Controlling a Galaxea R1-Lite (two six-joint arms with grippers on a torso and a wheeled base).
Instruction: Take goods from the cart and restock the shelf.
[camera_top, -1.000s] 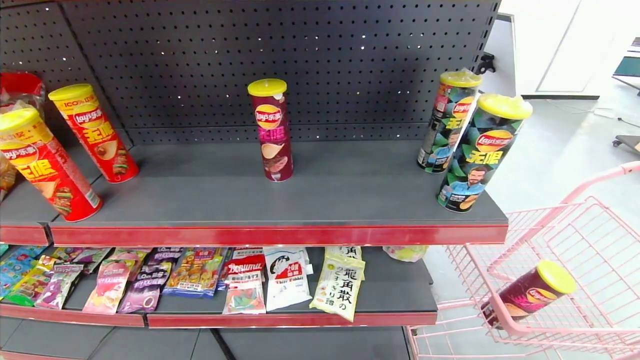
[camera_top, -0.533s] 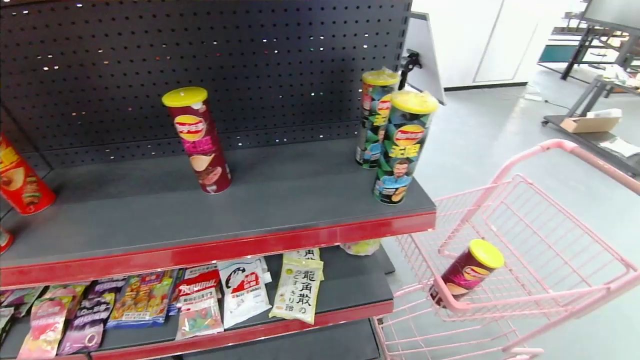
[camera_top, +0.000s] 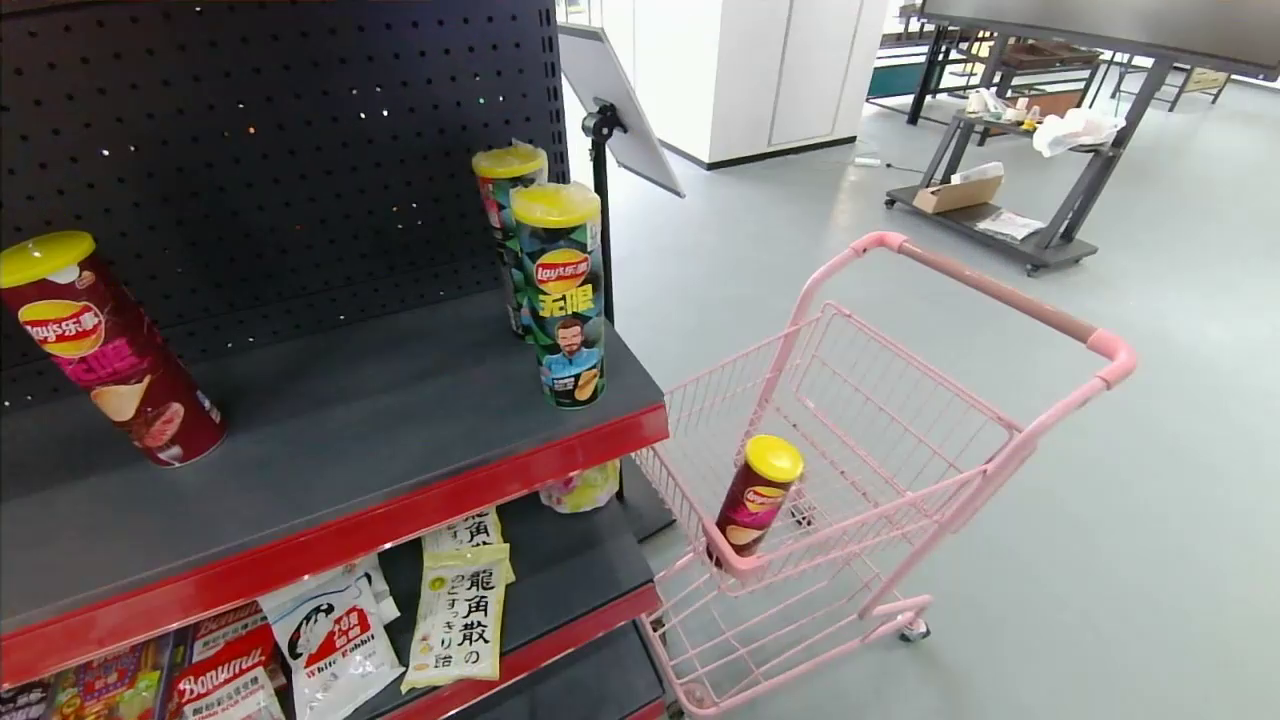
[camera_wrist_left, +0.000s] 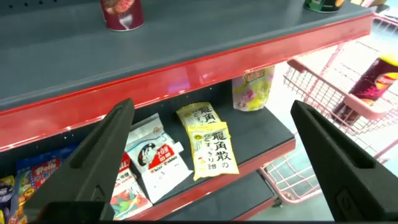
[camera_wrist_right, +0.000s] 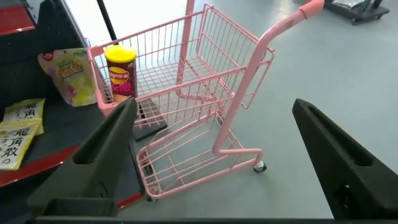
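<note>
A maroon chip can (camera_top: 757, 495) with a yellow lid leans upright in the front corner of the pink cart (camera_top: 1000, 293), right of the shelf (camera_top: 380, 400). A matching maroon can (camera_top: 110, 350) stands on the upper shelf at the left, and two green-blue cans (camera_top: 560, 295) stand at its right end. My left gripper (camera_wrist_left: 212, 106) is open and empty, level with the lower shelf's snack bags (camera_wrist_left: 208, 146). My right gripper (camera_wrist_right: 214, 104) is open and empty, held off from the cart (camera_wrist_right: 249, 62) and its can (camera_wrist_right: 121, 71).
Snack bags (camera_top: 460, 610) lie on the lower shelf, with a pale green bag (camera_wrist_right: 71, 74) at its cart-side end. A sign board on a black pole (camera_top: 602, 200) stands behind the shelf end. Metal tables (camera_top: 1030, 130) stand far back. Open grey floor lies right of the cart.
The head camera has swung to the right, so the shelf has slid left in the picture and the whole cart has come into view. The cans stand as before.
</note>
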